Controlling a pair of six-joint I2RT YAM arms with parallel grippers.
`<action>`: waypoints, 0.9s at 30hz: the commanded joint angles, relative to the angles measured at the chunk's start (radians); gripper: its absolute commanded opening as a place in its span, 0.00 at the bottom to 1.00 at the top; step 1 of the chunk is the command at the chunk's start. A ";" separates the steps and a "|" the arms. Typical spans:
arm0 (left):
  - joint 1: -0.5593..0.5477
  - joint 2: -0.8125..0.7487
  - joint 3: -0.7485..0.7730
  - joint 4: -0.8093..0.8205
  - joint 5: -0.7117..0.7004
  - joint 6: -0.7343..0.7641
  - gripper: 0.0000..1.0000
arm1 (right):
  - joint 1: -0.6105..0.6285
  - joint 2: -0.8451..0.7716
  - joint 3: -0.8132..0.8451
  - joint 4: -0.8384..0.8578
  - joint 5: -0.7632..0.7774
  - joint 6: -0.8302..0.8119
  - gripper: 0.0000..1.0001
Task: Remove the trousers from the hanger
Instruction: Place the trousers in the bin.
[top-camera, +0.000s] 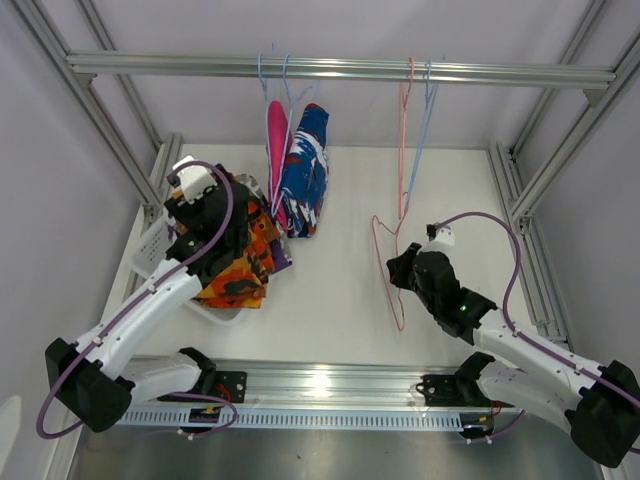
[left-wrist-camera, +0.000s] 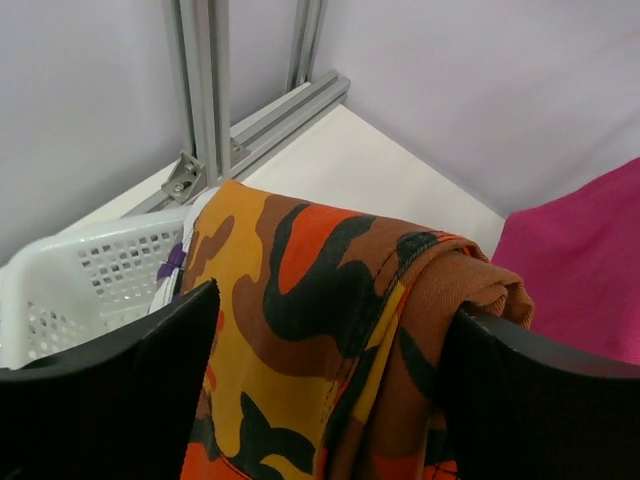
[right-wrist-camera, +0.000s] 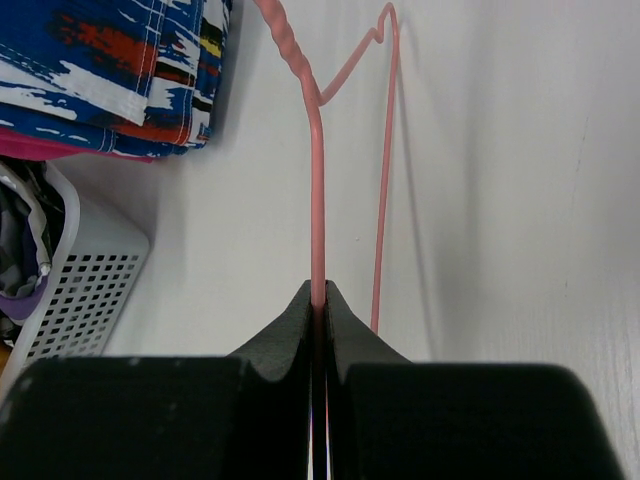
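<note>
Left wrist view showed the left gripper (left-wrist-camera: 330, 400) spread open astride the orange trousers (left-wrist-camera: 300, 280) over the white basket (left-wrist-camera: 90, 270), best withdrawn straight upward without snagging cloth, while the right gripper (right-wrist-camera: 318, 300) clamped the pink hanger (right-wrist-camera: 318, 200).

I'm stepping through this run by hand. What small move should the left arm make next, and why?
Probably lift the left gripper straight up: its open fingers flank the orange trousers, draped on the white basket, while pink trousers and blue patterned trousers hang from the rail.
</note>
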 joint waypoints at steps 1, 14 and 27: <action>0.013 -0.034 0.106 0.038 0.036 0.034 0.87 | -0.006 -0.006 0.004 0.037 -0.004 -0.016 0.00; 0.007 -0.285 0.073 -0.017 0.138 0.046 1.00 | -0.006 -0.085 -0.009 0.003 -0.008 -0.016 0.00; 0.006 -0.313 -0.125 -0.089 0.218 -0.195 0.96 | -0.006 -0.079 -0.014 0.005 -0.004 -0.029 0.00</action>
